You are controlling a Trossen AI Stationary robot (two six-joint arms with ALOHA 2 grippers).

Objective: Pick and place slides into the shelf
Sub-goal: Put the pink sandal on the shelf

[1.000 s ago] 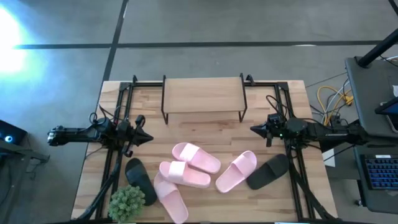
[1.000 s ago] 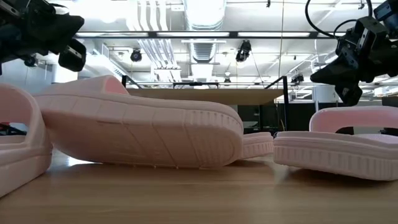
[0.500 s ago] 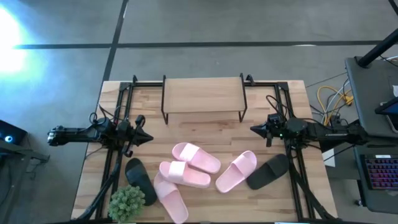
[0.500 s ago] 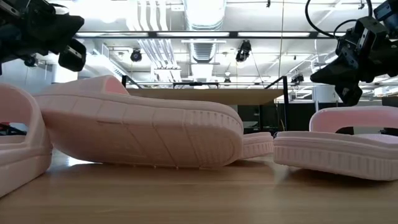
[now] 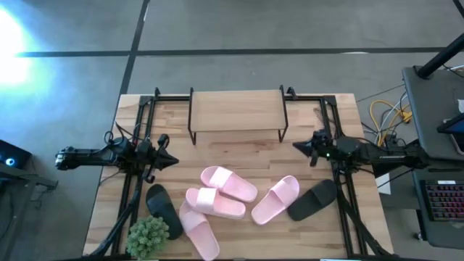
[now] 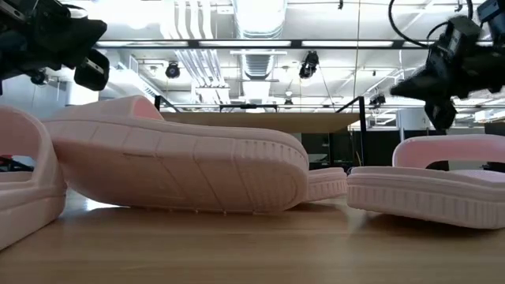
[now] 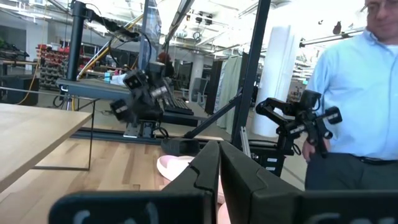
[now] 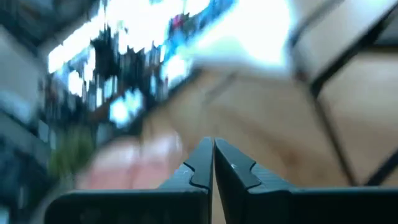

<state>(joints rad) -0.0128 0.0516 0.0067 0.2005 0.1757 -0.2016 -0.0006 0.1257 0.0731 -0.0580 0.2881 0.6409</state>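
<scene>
Several pale pink slides [image 5: 228, 183] lie in a loose heap on the wooden table's near half, one [image 5: 215, 203] resting partly on another. One black slide [image 5: 163, 210] lies near left and another [image 5: 313, 199] near right. The shelf [image 5: 235, 110] stands on thin black legs at the far middle, its top board bare. My left gripper [image 5: 172, 161] hovers shut at the left, above the table and clear of the slides. My right gripper [image 5: 296, 148] hovers shut at the right, pointing toward the middle. In the low view a pink slide [image 6: 181, 170] fills the foreground.
A small green plant [image 5: 148, 235] stands at the near left corner beside the black slide. Black frame rails [image 5: 138, 138] run along both table sides. A person in a light blue shirt [image 7: 354, 93] stands beyond the table. Bare wood lies between shelf and slides.
My right gripper has turned and tipped a little at its wrist while staying in place, its fingers still shut. The slides and the shelf have not moved.
</scene>
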